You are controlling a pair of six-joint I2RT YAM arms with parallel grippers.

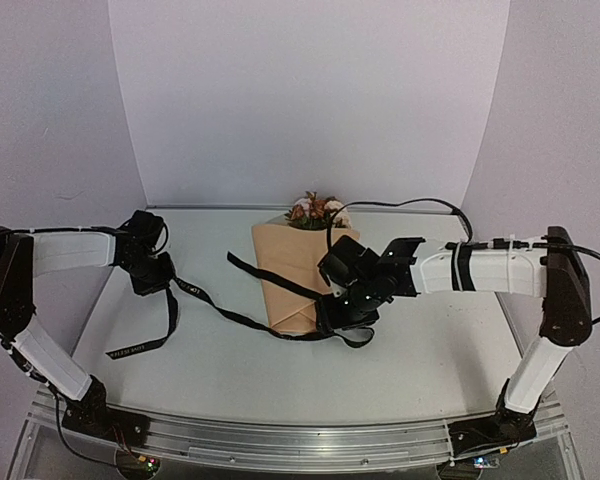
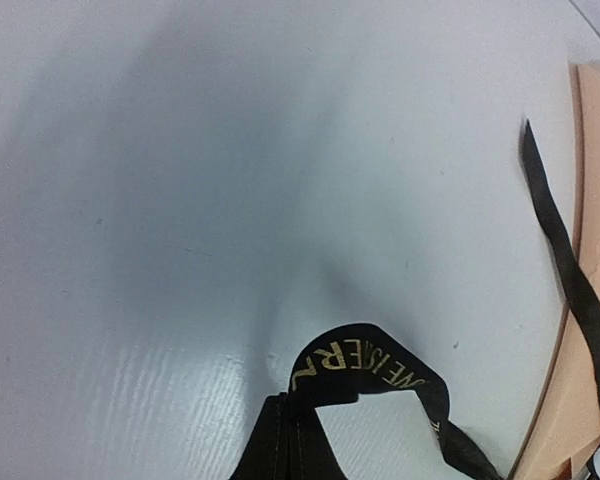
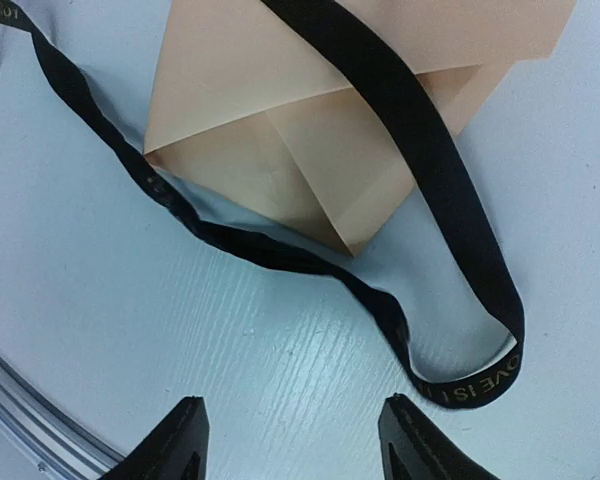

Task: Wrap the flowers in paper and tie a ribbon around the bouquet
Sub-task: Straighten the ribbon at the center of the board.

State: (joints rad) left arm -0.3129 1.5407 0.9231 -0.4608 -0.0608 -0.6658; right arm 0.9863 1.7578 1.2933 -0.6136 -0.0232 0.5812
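Note:
The bouquet is a tan paper (image 1: 292, 280) cone lying mid-table, with the flowers (image 1: 317, 211) showing at its far, wide end. The black ribbon (image 1: 220, 312) runs from the left side, past the cone's pointed end, and back up across the paper. My left gripper (image 1: 158, 275) is left of the cone and shut on the ribbon (image 2: 365, 355), which loops up from its fingers (image 2: 290, 440). My right gripper (image 1: 345, 322) hovers open by the cone's tip. In its wrist view the ribbon (image 3: 460, 375) loops just ahead of the empty right gripper (image 3: 295, 425), short of the paper (image 3: 310, 150).
A loose ribbon end (image 1: 130, 350) trails toward the near left of the table. White walls (image 1: 310, 100) enclose the back and sides. A metal rail (image 1: 300, 440) runs along the near edge. A black cable (image 1: 420, 205) arcs behind the right arm.

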